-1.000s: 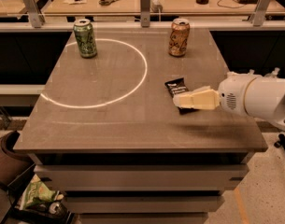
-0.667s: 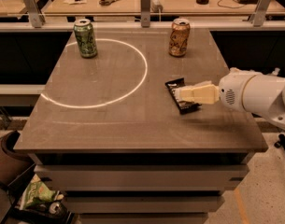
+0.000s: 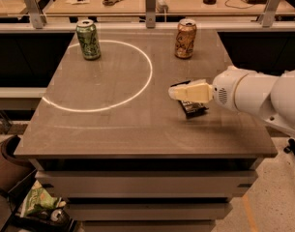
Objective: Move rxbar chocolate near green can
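On the right half of the table, we see the cream-coloured gripper lying low over the rxbar chocolate, reaching in from the right on its white arm. We cannot tell how far it is open, but it does not have hold of the bar. The black wrapper lies flat on the tabletop, partly covered, just outside the white circle marked on the surface. The orange-brown can stands upright behind the bar, near the far edge. The green can stands upright at the far left, on the circle's line, well apart from the bar.
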Action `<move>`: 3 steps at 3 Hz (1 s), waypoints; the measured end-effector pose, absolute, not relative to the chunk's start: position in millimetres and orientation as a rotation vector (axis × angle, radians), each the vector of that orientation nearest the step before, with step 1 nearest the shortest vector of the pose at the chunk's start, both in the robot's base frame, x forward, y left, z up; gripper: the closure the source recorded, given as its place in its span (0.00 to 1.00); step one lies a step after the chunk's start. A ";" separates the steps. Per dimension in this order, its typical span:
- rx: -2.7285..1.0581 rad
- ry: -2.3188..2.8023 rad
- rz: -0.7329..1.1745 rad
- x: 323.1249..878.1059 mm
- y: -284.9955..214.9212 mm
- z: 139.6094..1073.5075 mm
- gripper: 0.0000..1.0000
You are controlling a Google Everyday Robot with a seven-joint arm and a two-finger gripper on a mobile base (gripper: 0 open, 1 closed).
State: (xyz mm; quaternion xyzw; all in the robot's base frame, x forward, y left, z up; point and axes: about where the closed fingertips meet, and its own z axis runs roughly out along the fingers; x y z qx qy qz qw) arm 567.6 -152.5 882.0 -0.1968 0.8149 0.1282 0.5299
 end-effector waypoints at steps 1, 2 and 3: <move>-0.481 1.939 0.325 571.7 -131.0 879.3 0.00; -0.483 1.953 0.351 576.9 -117.1 864.7 0.00; -0.480 1.986 0.379 576.3 -108.3 844.2 0.00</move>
